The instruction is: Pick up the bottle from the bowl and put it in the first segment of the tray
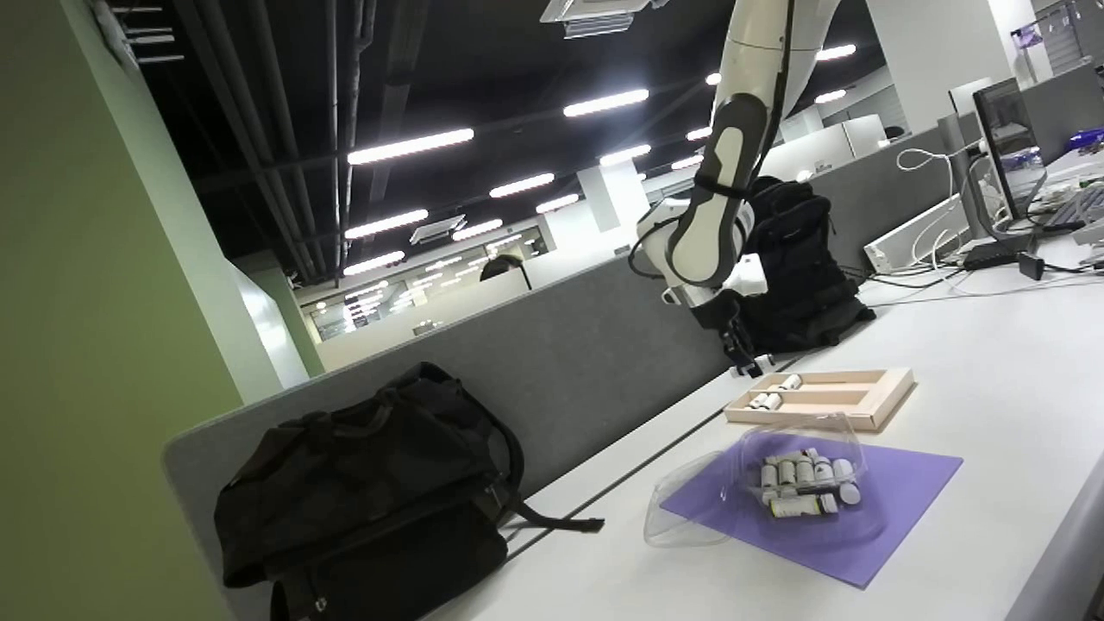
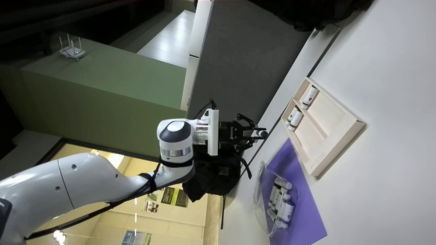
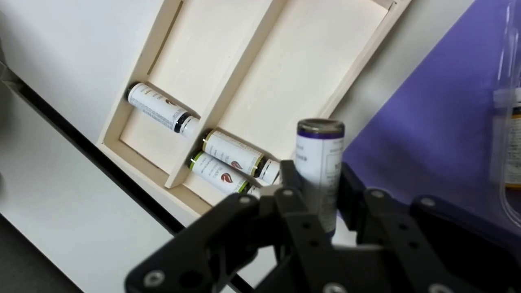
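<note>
Closest to the camera in the wrist view is my gripper (image 3: 319, 179), its fingers pressed on both sides of one white-labelled bottle (image 3: 319, 152). I hold this bottle above the white desk (image 1: 992, 371); in an exterior view, the wooden tray (image 1: 883, 395) is to the right of it, with three other bottles (image 3: 156, 106) inside. Nearer, on the purple mat (image 1: 914, 479), sits the clear plastic container (image 1: 811, 431) with more bottles (image 1: 804, 472). At the far side stands a grey partition (image 1: 586, 345)
</note>
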Robot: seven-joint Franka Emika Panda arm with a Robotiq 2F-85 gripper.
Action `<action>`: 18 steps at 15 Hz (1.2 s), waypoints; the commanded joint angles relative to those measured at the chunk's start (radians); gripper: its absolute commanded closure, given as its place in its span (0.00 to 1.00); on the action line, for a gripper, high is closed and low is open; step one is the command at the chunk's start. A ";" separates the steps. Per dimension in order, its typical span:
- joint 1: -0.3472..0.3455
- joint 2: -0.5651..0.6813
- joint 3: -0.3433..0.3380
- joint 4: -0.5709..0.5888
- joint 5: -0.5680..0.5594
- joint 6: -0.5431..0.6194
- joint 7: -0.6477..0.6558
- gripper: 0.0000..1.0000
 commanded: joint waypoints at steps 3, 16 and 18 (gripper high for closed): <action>-0.037 -0.014 -0.006 -0.027 -0.156 0.043 -0.185 0.88; -0.148 0.005 0.039 0.014 -0.089 0.017 -0.666 0.63; -0.147 0.013 0.039 0.021 -0.097 0.002 -0.691 0.88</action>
